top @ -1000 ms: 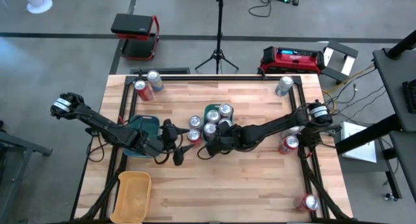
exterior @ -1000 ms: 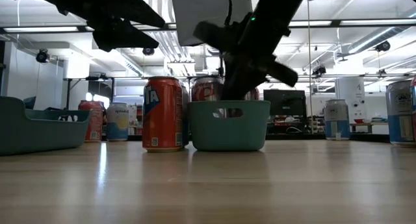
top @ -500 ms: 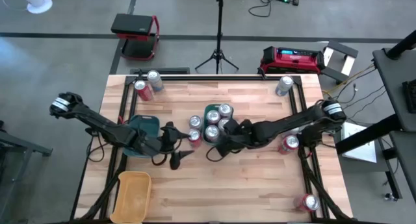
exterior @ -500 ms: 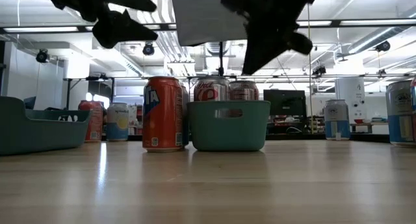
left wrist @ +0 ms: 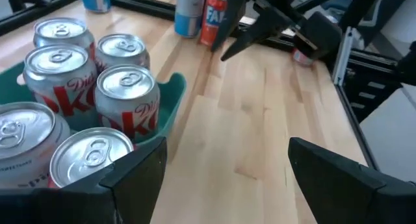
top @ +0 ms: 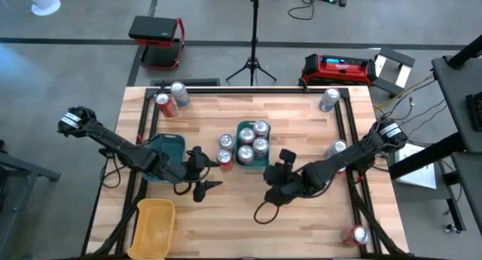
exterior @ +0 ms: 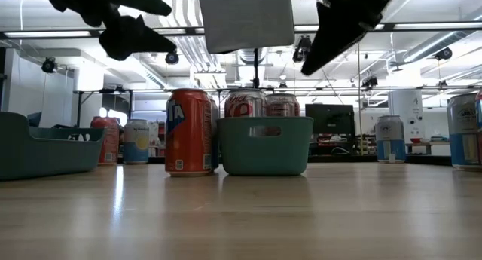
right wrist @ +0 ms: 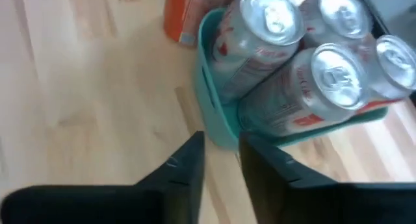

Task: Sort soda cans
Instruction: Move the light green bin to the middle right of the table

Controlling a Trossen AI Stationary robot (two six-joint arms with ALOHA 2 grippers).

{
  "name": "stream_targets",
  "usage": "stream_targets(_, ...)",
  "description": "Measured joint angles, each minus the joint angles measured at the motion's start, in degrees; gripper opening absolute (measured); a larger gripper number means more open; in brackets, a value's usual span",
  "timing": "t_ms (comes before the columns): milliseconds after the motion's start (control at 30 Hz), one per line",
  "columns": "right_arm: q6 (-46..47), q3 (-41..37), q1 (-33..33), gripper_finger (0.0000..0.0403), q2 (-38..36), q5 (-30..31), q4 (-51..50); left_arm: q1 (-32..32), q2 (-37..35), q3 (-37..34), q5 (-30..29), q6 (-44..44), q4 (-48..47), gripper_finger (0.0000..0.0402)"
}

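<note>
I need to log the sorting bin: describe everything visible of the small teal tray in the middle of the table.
The small teal tray is a rectangular, plastic-looking bin with rounded corners and a handle slot in its end wall. It sits flat near the middle of the wooden table, holding four upright silver Diet Coke cans. An orange can stands just outside it.

Beyond my wooden surface (top: pixel 226 215) lies grey floor (top: pixel 90 19), a tripod (top: pixel 252 60) at twelve o'clock, a red case (top: pixel 337 68) at one.
</note>
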Motion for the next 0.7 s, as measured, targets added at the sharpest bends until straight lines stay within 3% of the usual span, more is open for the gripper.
stream_targets(167, -9.1, -2.5, -1.9, 0.0157, 0.0, -6.7, 5.3, 0.0, 0.9, 0.0, -0.4, -0.7, 0.2, 0.0306)
stream_targets(333, -16.6, -4.7, -5.1, 0.0196, 0.0, -13.0, 11.9, 0.0, 1.4, 0.0, -0.7, -0.5, 0.4, 0.0306)
stream_targets(700, -24.5, -10.6, -10.9, 0.0198, 0.0, -15.2, 18.3, 0.5, 1.4, 0.0, -4.0, 4.7, 3.0, 0.0306)
